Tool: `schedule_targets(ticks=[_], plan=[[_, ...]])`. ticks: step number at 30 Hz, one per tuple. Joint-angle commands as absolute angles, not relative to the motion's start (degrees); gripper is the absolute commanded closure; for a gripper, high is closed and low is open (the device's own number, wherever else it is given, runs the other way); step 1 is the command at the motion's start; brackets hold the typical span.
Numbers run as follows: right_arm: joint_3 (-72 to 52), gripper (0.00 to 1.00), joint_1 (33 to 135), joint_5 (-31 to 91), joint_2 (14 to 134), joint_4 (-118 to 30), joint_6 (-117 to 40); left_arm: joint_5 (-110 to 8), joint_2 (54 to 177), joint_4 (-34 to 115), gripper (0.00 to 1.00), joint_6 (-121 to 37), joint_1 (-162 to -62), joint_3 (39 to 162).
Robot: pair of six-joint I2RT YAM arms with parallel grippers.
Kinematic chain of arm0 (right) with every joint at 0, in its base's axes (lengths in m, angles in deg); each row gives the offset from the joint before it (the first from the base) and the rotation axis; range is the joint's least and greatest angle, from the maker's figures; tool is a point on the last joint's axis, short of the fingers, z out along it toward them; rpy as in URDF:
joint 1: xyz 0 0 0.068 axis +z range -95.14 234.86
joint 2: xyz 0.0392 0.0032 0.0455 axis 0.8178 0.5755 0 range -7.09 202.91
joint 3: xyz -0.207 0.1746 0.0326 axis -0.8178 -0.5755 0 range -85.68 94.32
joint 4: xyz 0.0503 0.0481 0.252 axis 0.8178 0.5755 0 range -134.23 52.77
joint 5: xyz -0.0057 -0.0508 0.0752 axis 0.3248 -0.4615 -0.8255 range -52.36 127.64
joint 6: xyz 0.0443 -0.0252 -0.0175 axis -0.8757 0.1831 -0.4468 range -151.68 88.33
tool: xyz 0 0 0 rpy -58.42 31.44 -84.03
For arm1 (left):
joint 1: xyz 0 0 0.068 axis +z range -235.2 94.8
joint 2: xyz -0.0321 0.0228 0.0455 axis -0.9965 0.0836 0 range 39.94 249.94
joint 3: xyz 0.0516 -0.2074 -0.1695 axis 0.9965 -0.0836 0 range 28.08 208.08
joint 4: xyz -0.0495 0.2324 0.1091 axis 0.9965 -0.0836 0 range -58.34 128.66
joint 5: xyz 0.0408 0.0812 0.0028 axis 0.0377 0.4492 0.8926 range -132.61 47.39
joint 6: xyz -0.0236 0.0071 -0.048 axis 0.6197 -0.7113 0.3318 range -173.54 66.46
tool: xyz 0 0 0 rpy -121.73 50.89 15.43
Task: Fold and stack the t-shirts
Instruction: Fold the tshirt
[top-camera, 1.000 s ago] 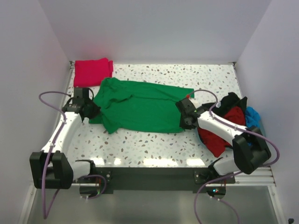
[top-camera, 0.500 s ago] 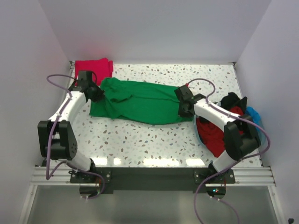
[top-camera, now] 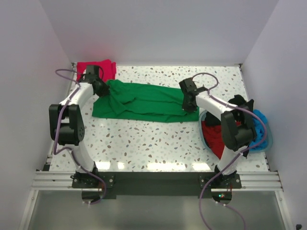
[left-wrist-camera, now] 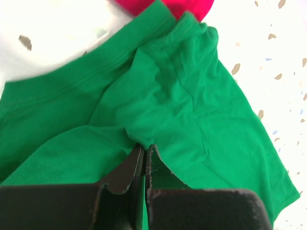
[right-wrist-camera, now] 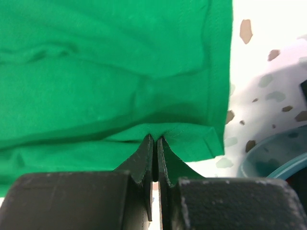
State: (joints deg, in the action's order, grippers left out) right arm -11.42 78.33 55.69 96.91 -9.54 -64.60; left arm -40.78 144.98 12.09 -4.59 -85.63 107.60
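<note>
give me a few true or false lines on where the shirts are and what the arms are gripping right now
1. Both arms' jaws are shut on the green t-shirt, one pair at each end. True.
2. The crimson t-shirt lies in the basket. False: it sits at the far left corner of the table; the basket is at the right side.
3. A dark red shirt is in the basket. True.
4. The green t-shirt lies along the near edge by the arm bases. False: it is stretched across the far half of the table, between the two arms.
</note>
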Motion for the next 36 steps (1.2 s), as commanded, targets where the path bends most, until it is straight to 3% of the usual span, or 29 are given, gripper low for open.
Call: schedule_targets(ticks=[1,14,16,17,19,20,21,22,23,31,36], plan=[[-8.3,1.00,76.8,56.2,98.0,-9.4,-64.0,-39.6,146.8,15.3,1.00,-3.9,-85.6,112.6],[-4.2,1.00,75.0,56.7,102.3,-8.1,-64.5,-38.7,152.0,17.3,1.00,-2.4,-85.6,116.3],[-3.4,0.96,74.9,57.2,102.8,-8.3,-64.6,-38.7,154.1,16.3,1.00,-2.4,-85.6,118.8],[-3.0,0.91,74.8,57.4,103.0,-8.2,-64.6,-38.3,154.8,15.6,0.87,-2.6,-85.6,119.7],[-1.0,0.90,74.6,57.9,103.9,-9.0,-63.8,-37.2,155.9,14.3,0.60,-2.7,-85.6,121.0],[0.6,0.84,74.6,58.1,104.6,-8.6,-61.7,-37.2,155.8,14.3,0.47,-2.8,-85.6,121.3],[2.6,0.76,74.6,58.8,106.1,-7.5,-60.7,-37.2,155.6,14.5,0.23,-3.1,-85.6,121.5],[6.8,0.67,74.6,60.0,107.0,-3.8,-60.3,-37.5,154.8,14.8,0.15,-3.4,-85.6,121.2],[8.4,0.49,74.6,62.0,107.4,-2.4,-59.5,-37.6,154.2,14.8,0.01,-4.0,-85.7,121.1],[2.9,0.01,74.8,55.5,99.3,-6.2,-57.5,-37.2,141.7,15.0,0.00,-6.7,-86.8,110.5],[-3.6,0.01,78.1,46.6,96.4,-11.6,-55.6,-38.6,133.9,16.4,0.00,-6.6,-88.6,98.0]])
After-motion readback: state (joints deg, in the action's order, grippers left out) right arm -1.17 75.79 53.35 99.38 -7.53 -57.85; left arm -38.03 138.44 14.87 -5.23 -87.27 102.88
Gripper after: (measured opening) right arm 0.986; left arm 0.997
